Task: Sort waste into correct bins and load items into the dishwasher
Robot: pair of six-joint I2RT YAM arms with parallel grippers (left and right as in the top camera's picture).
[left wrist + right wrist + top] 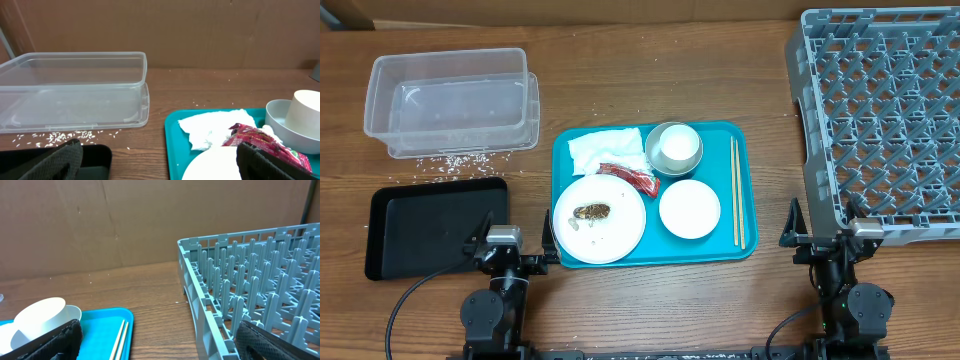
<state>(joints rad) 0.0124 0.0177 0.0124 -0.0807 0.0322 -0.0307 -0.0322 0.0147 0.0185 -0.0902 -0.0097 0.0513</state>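
- The left jaws are spread wide and nothing is grasped. They are parked at the near edge of the desk (pixel 650 60), between the black tray (pixel 425 235) and the teal tray (pixel 715 140).
- The right jaws are likewise released and empty, and are parked just beside the near left corner of the grey dish rack (pixel 885 110).
- The clear tub (pixel 450 100) is placed at the far left of the desk, with the black tray nearer the robot.
- Loose rice grains (pixel 450 163) are scattered on the desk between the two, along the tub's near wall.
- On the teal tray, the crumpled napkin (pixel 600 150) is found in the far left corner.
- The red wrapper (pixel 632 178) is laid between the napkin and the large plate (pixel 620 225), reaching the plate's far rim.
- The brown lump (pixel 592 211) is seen on the large plate, with a few pale bits beside it.
- The bowl (pixel 674 147) is set at the tray's far middle, with the smaller dish (pixel 689 209) just in front of it.
- The chopsticks (pixel 737 205) are laid side by side along the tray's right edge.
- The dish rack is set at the right of the desk, well apart from the tub.
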